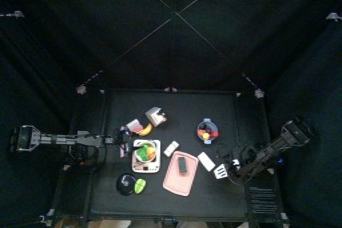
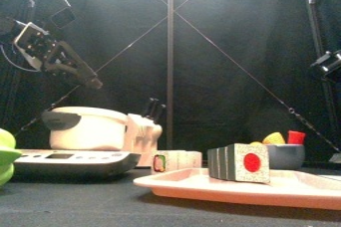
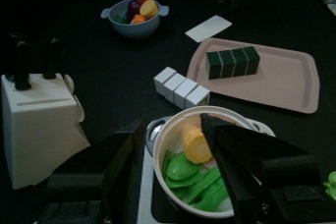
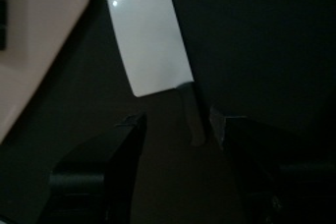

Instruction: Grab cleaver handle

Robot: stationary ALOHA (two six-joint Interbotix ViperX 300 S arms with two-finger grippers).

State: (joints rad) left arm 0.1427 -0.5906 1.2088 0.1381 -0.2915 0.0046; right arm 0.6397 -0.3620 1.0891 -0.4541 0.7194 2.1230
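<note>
Far left: left gripper (image 3: 184,132) parked above the bowl of greens (image 3: 197,169), jaws spread wide, holding nothing. Past the pink tray (image 4: 33,66), just beside its edge, flat on the table: the cleaver (image 4: 147,31), white blade pointing away from the right gripper (image 4: 178,130). Jaws there open on both sides of the dark handle (image 4: 178,169), close behind the blade. Probably stiff, blade-heavy and smooth; best gripped firmly near the blade to stop it drooping or twisting.

Cleaver (image 4: 147,36) blade cut off by pic edge; handle visible btwn fingers (image 4: 132,159).
</note>
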